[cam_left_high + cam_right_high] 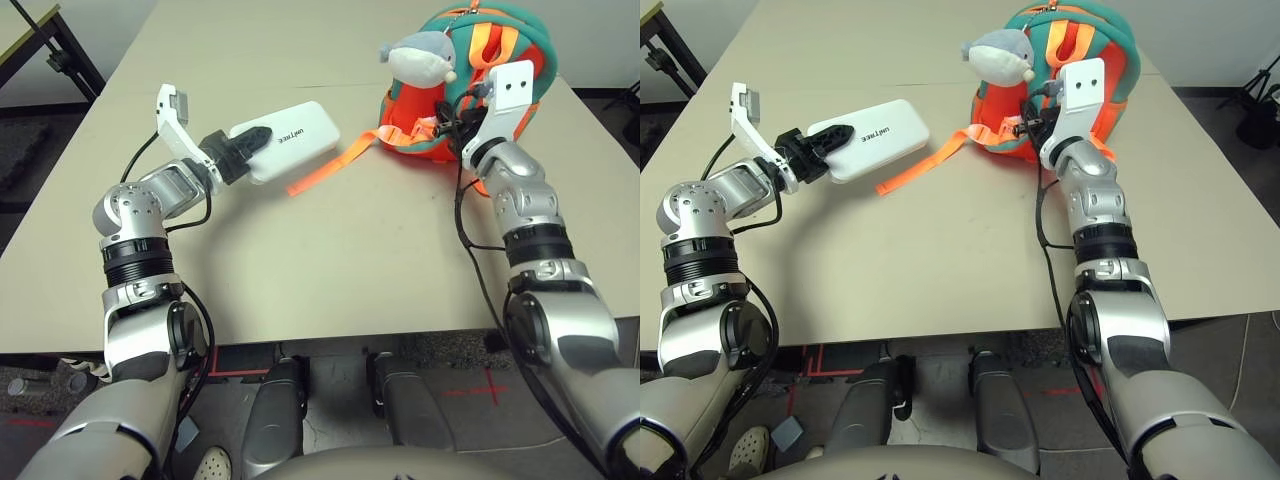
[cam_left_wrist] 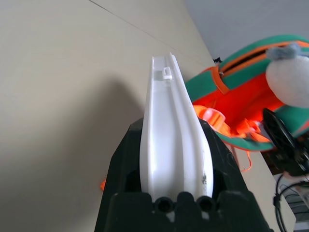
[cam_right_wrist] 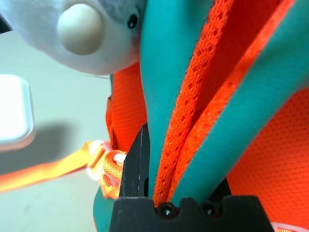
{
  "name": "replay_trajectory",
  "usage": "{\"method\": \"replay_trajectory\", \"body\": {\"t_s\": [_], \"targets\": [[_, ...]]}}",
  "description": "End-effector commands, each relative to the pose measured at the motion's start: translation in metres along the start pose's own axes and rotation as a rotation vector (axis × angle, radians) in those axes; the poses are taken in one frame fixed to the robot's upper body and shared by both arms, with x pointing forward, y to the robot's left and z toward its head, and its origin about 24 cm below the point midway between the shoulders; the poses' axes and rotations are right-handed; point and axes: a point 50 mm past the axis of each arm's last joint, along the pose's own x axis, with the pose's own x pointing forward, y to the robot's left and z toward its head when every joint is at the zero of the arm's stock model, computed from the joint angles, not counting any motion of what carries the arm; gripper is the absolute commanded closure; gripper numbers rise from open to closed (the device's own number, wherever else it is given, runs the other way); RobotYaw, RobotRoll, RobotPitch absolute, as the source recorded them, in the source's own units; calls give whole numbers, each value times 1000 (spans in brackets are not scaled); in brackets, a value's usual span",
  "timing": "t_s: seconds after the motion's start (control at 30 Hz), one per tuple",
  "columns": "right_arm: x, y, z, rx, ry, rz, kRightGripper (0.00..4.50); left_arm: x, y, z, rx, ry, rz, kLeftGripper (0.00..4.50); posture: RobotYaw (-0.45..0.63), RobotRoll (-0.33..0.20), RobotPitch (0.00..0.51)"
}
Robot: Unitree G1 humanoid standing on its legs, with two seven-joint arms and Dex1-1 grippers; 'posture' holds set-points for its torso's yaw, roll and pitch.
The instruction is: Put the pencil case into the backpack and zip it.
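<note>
Your left gripper [image 1: 240, 152] is clamped on the near end of the pencil case [image 1: 292, 138], jaws pressed against its flat faces, holding it over the table [image 1: 330, 260] at your left. Beyond it, an orange strap [image 1: 335, 160] trails across the tabletop toward the backpack [image 1: 470, 80]. Your right gripper [image 3: 178, 183] is closed on a teal-and-orange padded edge of the backpack, which sits at the far right. The plush toy [image 1: 425, 55] rests against the backpack's left side.
</note>
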Motion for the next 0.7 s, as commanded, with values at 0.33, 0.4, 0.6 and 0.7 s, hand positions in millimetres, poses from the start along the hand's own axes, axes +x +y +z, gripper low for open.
{"method": "replay_trajectory", "body": {"t_s": [0.33, 0.4, 0.6, 0.7], "targets": [[-60, 33, 57, -6, -13, 165, 4115, 4, -2, 5, 13, -4, -24, 3273, -137, 0, 139], [-67, 40, 61, 1, -8, 173, 4115, 5, -2, 5, 13, -1, -26, 3273, -137, 0, 139], [-87, 53, 67, 1, 43, 251, 4115, 11, -4, 1, 13, 15, -43, 3273, -164, 0, 135], [-96, 54, 70, -80, 115, 358, 4115, 13, -5, 1, 13, 23, -50, 3273, -178, 0, 135]]}}
